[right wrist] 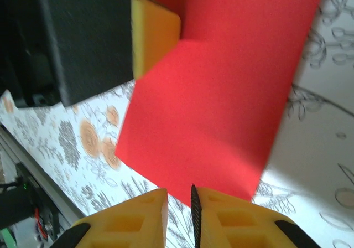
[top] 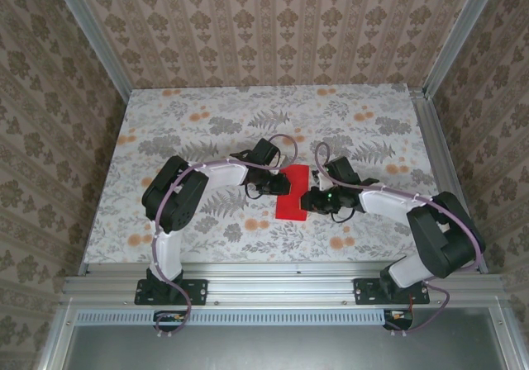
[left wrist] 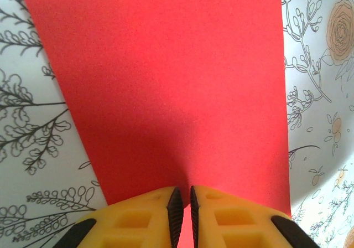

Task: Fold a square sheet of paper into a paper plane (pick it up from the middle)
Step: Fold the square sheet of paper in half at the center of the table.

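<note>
The square sheet of paper (top: 293, 195) is bright red and lies as a narrow upright rectangle mid-table between both arms. In the left wrist view the paper (left wrist: 177, 82) runs away from my left gripper (left wrist: 186, 190), which is shut on its near edge, a soft ridge rising into the pads. That gripper (top: 279, 185) sits at the sheet's left side. In the right wrist view the paper (right wrist: 221, 93) lies on the cloth. My right gripper (right wrist: 180, 191) stands narrowly open at its near edge, patterned cloth showing between the fingers. It (top: 312, 201) is at the sheet's right side.
The floral tablecloth (top: 207, 122) covers the table. Aluminium rails (top: 438, 155) and patterned walls close in the left, right and far sides. The left arm's black body and a yellow finger (right wrist: 155, 32) loom close at the paper's far side in the right wrist view.
</note>
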`<action>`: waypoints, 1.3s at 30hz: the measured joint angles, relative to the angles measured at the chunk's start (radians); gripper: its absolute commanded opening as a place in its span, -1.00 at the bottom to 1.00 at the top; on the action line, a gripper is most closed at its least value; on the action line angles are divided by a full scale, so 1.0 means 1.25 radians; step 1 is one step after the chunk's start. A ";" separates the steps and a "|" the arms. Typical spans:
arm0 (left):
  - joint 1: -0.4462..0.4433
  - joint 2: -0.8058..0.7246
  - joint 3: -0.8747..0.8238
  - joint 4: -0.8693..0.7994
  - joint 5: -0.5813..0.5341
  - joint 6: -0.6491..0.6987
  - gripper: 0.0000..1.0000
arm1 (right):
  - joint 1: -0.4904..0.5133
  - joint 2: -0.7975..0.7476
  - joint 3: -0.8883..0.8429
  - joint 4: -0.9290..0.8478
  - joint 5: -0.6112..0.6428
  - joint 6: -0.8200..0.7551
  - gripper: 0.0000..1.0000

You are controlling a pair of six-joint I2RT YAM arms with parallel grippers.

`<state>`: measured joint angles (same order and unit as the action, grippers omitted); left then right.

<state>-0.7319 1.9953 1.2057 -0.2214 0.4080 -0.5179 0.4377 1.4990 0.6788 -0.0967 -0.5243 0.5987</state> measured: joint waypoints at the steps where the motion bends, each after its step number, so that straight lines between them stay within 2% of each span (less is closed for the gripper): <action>1: 0.000 0.000 -0.001 0.001 0.000 0.000 -0.62 | 0.002 0.013 0.006 0.014 0.000 0.008 -0.54; 8: 0.000 -0.001 -0.001 0.001 0.000 0.000 -0.62 | 0.021 0.113 0.017 0.050 -0.004 0.021 -0.54; 14: 0.000 -0.001 -0.001 0.001 0.000 0.003 -0.62 | 0.025 0.121 0.017 0.035 -0.002 -0.003 -0.56; 30: 0.005 -0.004 -0.012 0.015 0.009 0.014 -0.62 | 0.036 0.009 -0.078 -0.014 0.020 -0.018 -0.55; 39: 0.005 -0.006 -0.014 0.017 0.010 0.014 -0.62 | 0.038 -0.063 -0.045 -0.063 0.026 0.040 -0.49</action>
<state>-0.7250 1.9873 1.1877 -0.2005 0.4210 -0.4999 0.4854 1.4197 0.6228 -0.1761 -0.4919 0.6491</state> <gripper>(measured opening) 0.190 0.249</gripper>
